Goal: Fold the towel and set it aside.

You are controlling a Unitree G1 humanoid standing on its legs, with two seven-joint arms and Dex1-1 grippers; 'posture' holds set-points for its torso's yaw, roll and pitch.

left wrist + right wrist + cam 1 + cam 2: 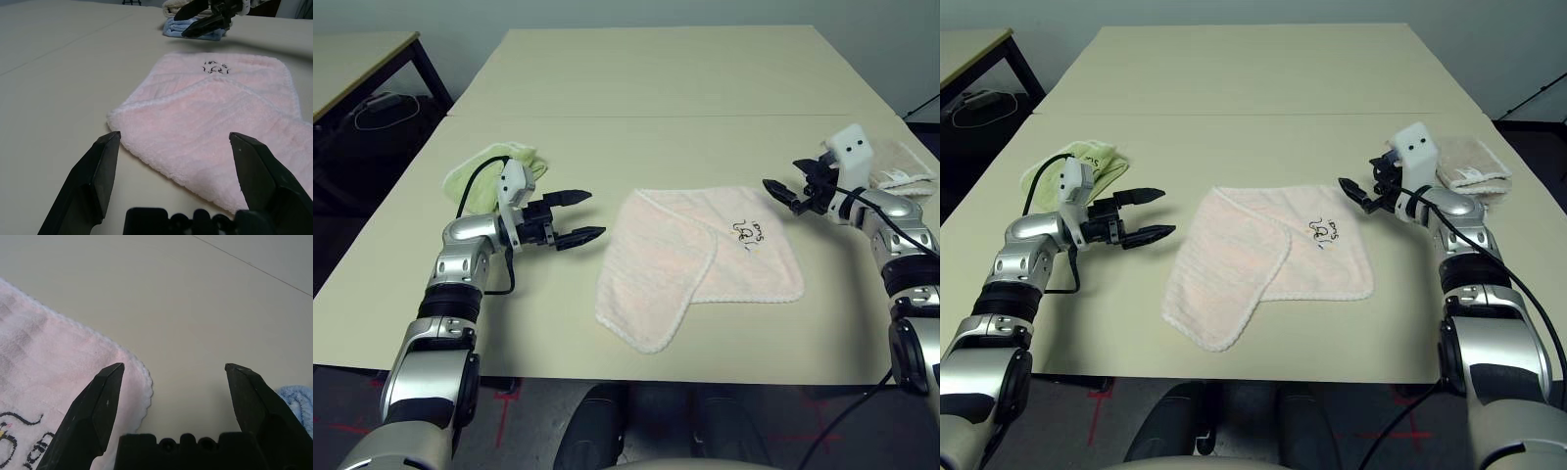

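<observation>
Left eye view shows the towel (700, 262) lying flat on the tabletop (656, 88) between the two arms, its left part folded over onto the rest so a scalloped edge runs diagonally across it, with dark embroidered script near the far right corner. The left gripper (579, 216) hangs just off the towel's left edge, its fingers (570, 197) spread wide and pointing toward the cloth without touching it; from the left wrist view the folded near edge of the towel lies between and just beyond the two fingertips. The right gripper (781, 194) sits above the towel's far right corner, fingers likewise spread and holding nothing; in the right wrist view that scalloped corner lies under the one finger (95, 406), with bare tabletop under the gap. A light green towel (489, 166) lies behind the left arm, and a beige folded towel (901, 162) lies behind the right arm, with a blue one (195, 27) under it
</observation>
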